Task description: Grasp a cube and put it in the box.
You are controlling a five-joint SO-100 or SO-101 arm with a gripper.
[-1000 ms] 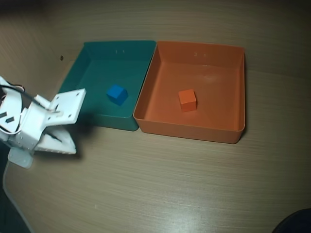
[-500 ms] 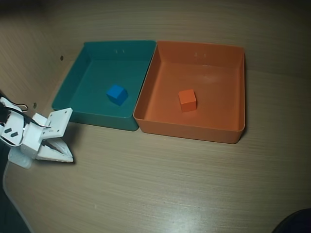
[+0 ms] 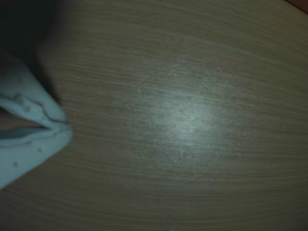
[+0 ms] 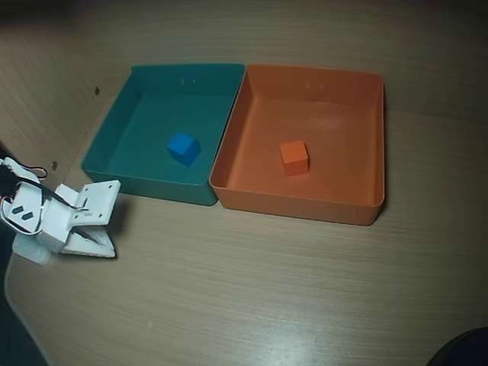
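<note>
- Slightly shifted since half a second ago, the gripper (image 4: 103, 248) is seen at the left edge of the overhead view, its white bracket drawn a little to the right while it stays low over the table (image 4: 252, 297), clear of both trays.
- Jaws are shown pressed together with nothing between them; in the wrist view the gripper (image 3: 65, 129) appears as pale fingertips meeting over bare wood grain.
- The cube (image 4: 294, 157) is pictured resting on the floor of the box (image 4: 297, 204), near its middle and apart from all four walls, so the placement is judged already made.
- A blue cube (image 4: 183, 148) is seen lying in the teal tray (image 4: 152, 187), which stands touching the box along one side.
- What remains is judged to be a clean retreat: the arm is best kept low and to the left, away from the teal tray's near wall, which lies just beside the bracket.
- Open wood is left along the whole near side of the table and to the right of the box; the table's rounded near-left edge runs close beneath the gripper, and little room is left there.
- A dark shape (image 4: 461, 349) at the near-right corner cannot be identified.
</note>
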